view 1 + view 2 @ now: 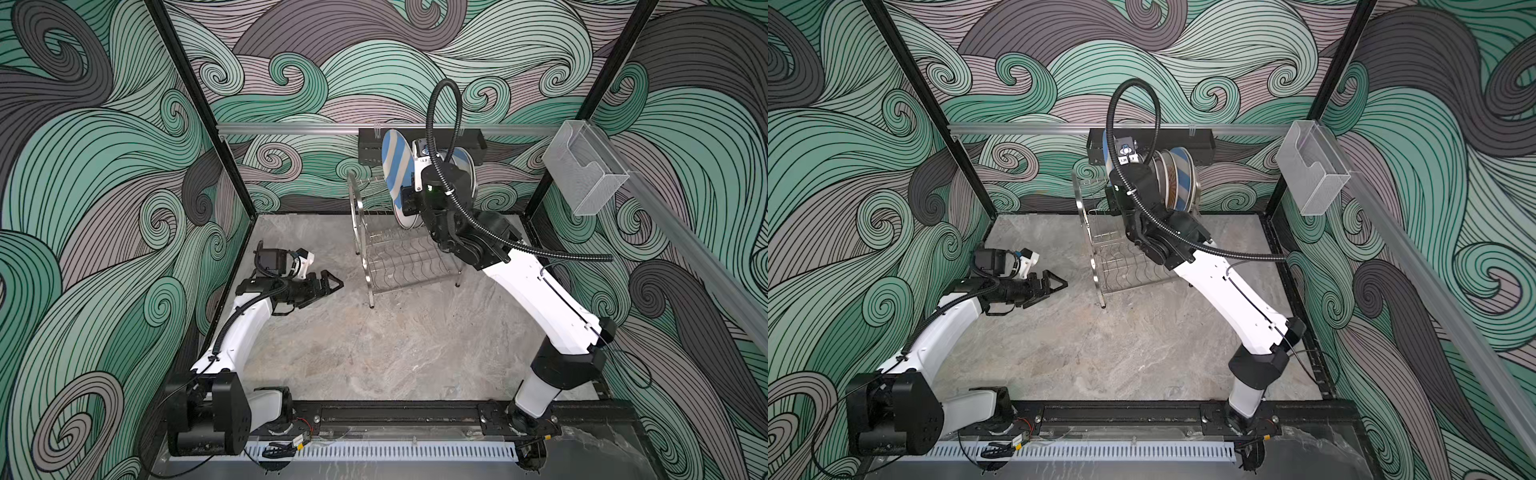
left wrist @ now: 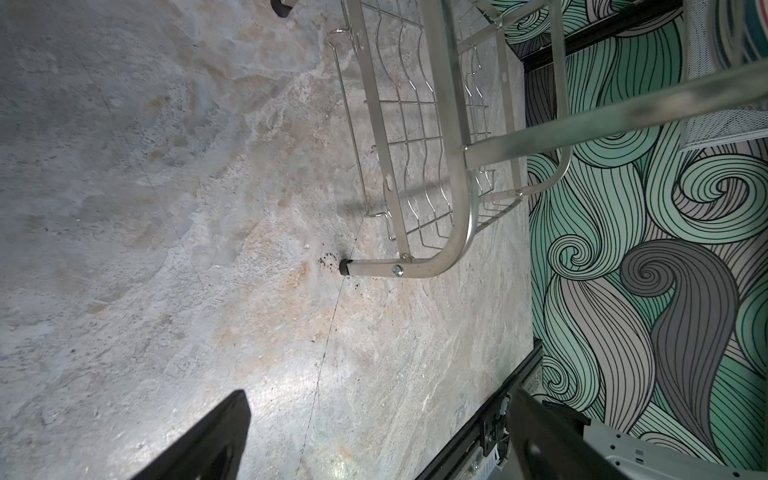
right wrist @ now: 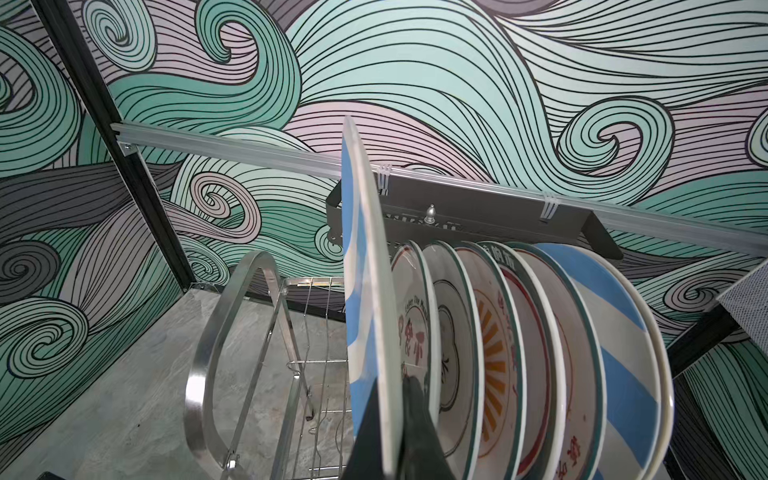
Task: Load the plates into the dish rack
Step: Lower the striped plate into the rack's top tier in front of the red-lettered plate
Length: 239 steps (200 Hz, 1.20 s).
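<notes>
- Plates (image 3: 494, 361) stand on edge in the upper tier of the dish rack (image 1: 399, 266), toward the far side of the table.
- Nearest the viewer, the tabletop (image 1: 374, 353) is a matte slab of mottled grey stone look with faint tan patches.
- Left gripper (image 1: 334, 279) hovers low over the tabletop, left of the rack. Its black wedge-shaped fingers (image 2: 208, 440) are spread apart with nothing between them.
- The rack is shiny steel: two tiers of thin wavy wire, carried by flat curved side bands that end in black rubber feet (image 2: 345, 267).
- Right gripper (image 3: 392, 432) reaches over the upper tier, its black fingers pinched on the lower rim of a blue-and-white striped plate (image 3: 365, 257).
- This plate is glossy, round and shallow, held upright just beside the end of the row. Its lower edge is hidden, so it cannot be told whether it sits in a slot.
- The row is packed close, faces parallel, all smooth glazed ceramic:
  - a white plate with red characters (image 3: 411, 332);
  - a dark-green-rimmed plate (image 3: 451, 345);
  - an orange sunburst plate (image 3: 494, 353);
  - at the far end, a second blue-striped plate (image 3: 623, 345).
- Behind the rack, a black perforated tray (image 1: 473, 143) hangs on an aluminium rail (image 1: 291, 129) along the rear wall.
- A silver wire-mesh box (image 1: 584, 170) hangs on the right-hand wall.
</notes>
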Available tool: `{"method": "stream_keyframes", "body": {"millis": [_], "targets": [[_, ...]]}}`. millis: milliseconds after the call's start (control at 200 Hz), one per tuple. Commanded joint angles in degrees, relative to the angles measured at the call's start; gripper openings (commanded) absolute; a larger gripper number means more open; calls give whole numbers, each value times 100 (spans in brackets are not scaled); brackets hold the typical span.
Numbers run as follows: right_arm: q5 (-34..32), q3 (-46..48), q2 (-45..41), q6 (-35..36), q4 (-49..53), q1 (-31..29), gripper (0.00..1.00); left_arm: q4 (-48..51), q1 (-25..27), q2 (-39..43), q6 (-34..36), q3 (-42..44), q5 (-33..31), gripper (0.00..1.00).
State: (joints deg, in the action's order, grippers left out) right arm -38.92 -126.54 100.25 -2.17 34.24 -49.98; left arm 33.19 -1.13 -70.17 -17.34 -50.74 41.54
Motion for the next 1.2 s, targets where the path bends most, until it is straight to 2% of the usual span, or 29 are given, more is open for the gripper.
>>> {"method": "stream_keyframes", "body": {"millis": [0, 395, 1191], "targets": [[-295, -141, 103, -79, -442, -39, 0, 56, -37, 108, 99, -15, -36, 98], [-512, -88, 395, -216, -460, 22, 0, 63, -37, 116, 106, -19, -63, 99], [83, 656, 244, -986, -401, 303, 0, 91, -37, 259, 117, -15, -220, 99]]}}
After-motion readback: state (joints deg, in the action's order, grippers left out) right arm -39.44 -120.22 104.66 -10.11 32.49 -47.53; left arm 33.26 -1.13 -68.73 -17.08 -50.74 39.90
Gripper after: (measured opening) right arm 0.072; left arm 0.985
